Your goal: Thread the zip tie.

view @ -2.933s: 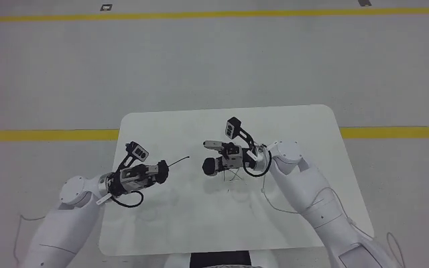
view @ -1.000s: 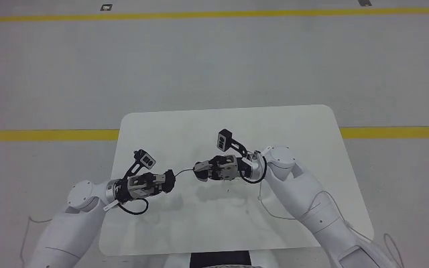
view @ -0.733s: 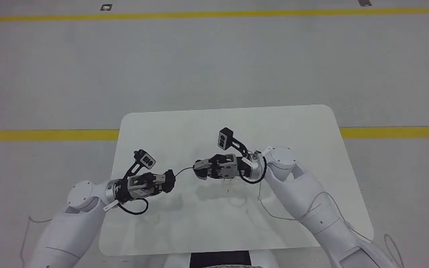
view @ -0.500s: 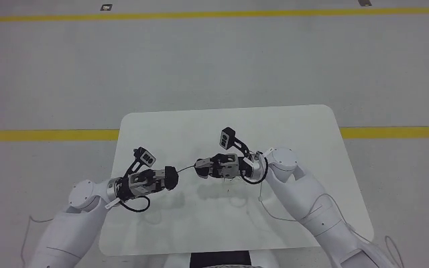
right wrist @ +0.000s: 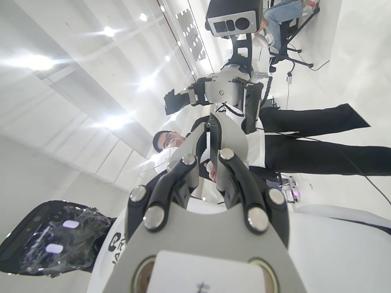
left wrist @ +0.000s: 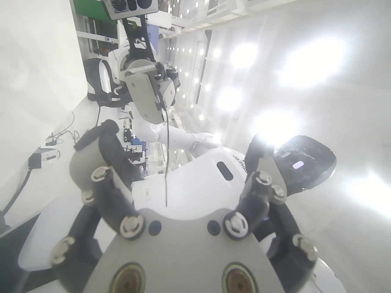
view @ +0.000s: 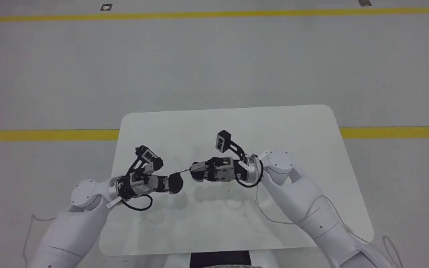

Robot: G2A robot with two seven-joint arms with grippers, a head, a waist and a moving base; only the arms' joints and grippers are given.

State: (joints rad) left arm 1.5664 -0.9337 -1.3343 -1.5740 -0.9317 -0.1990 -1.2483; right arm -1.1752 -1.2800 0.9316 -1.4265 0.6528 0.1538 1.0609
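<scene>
The zip tie (left wrist: 166, 153) is held in the air above the middle of the desk (view: 295, 134), one end pinched in the closed right gripper (right wrist: 213, 123). Its thin strap runs leftward along the line between the two arms. The free end lies in the gap between the wide-open fingers of the left gripper (left wrist: 178, 141), so the next move likely depends on the strap's long axis lining up with that gap.
</scene>
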